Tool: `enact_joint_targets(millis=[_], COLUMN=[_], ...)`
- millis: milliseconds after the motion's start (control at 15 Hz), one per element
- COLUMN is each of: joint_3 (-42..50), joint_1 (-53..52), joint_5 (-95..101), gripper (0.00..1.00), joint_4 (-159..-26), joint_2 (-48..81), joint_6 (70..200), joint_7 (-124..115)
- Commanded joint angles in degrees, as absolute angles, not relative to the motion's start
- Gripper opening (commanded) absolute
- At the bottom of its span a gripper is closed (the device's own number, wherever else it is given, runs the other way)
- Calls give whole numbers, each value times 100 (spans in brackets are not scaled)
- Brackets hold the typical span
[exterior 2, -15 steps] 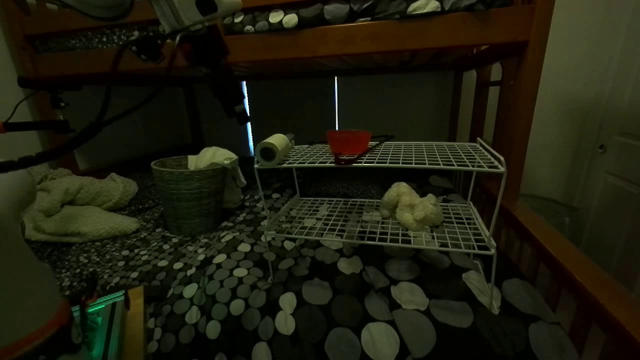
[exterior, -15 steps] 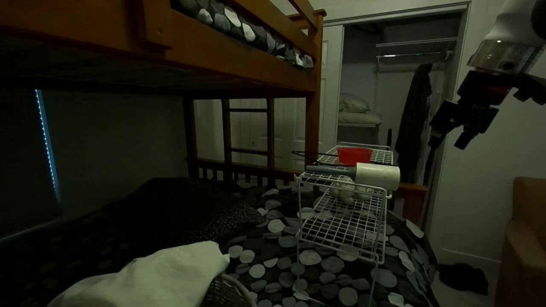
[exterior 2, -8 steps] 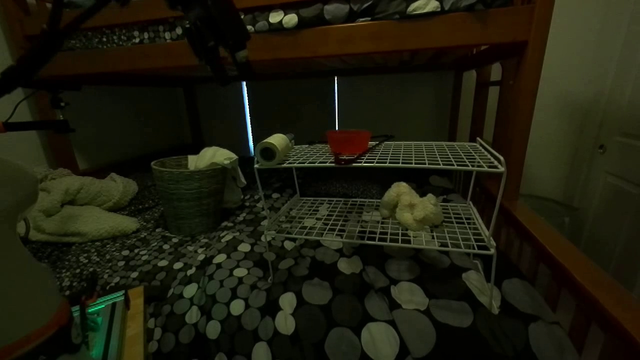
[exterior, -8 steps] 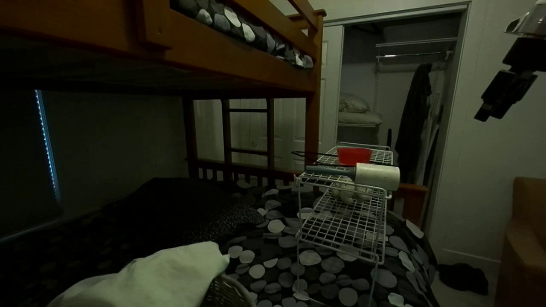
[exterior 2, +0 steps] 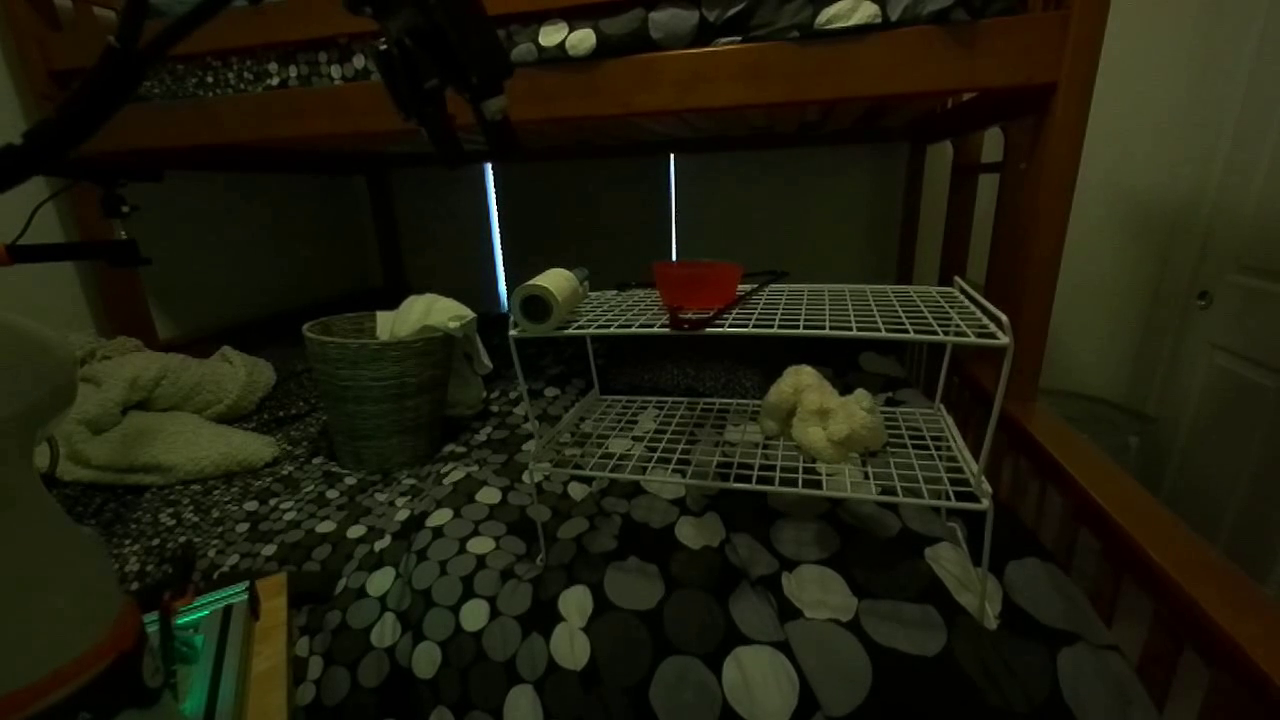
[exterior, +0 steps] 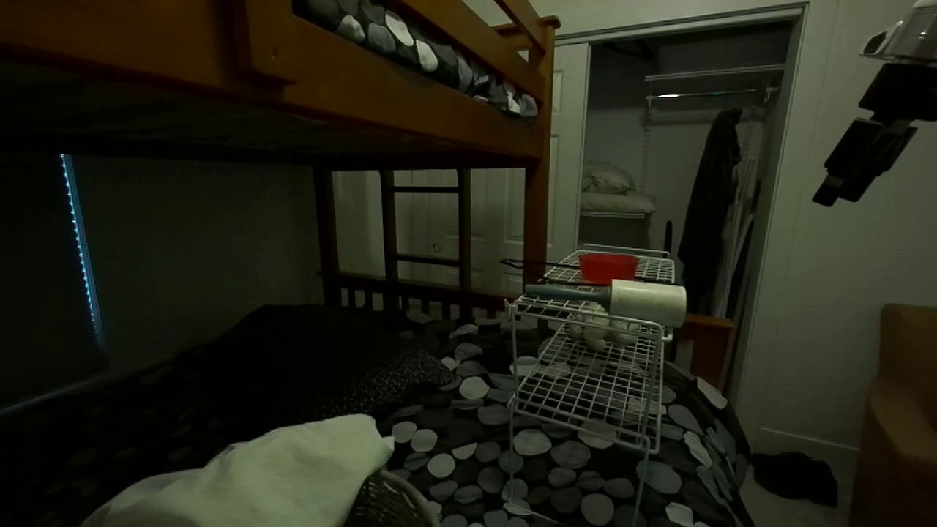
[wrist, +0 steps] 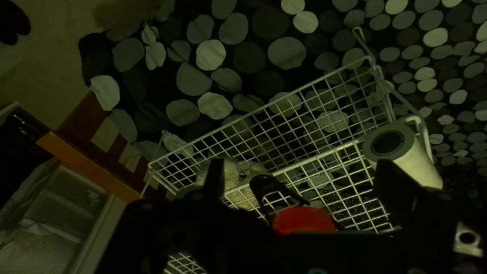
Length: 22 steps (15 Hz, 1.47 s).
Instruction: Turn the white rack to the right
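Note:
The white rack is a two-tier thin-wire frame standing upright on the bed. It shows in both exterior views, with its long side facing the camera in an exterior view, and from above in the wrist view. My gripper is high in the air, well apart from the rack, and also shows dark near the upper bunk rail in an exterior view. In the wrist view my gripper has its fingers wide apart with nothing held between them. The gripper body hides the rack's far lower part there.
On the rack's top lie a red bowl, a dark looped thing and a white roller. A cream fluffy toy lies on the lower shelf. A woven basket stands beside the rack. The bunk rail runs overhead.
My gripper has risen and pulled away from the rack, turning as it went. In the last half second it has barely shifted. The rack and its load have not moved.

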<state>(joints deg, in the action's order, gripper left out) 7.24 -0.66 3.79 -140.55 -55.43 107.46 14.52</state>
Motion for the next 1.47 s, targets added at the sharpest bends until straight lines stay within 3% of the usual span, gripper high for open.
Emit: enact_joint_targets(millis=[0,467,867,1400], joint_3=[731,826,1736,2438], joint_1=[-84,-170,-1114,-1746], joint_5=[390,274,-176,-573], gripper=[100,100,100,100], joint_4=[-14038,-13992,-13181,-10615], joint_2=[-5534,-5408,-3474,-502], joint_6=[10734,10715,11605,11797], joint_7=[1440,1508,3323,4410])
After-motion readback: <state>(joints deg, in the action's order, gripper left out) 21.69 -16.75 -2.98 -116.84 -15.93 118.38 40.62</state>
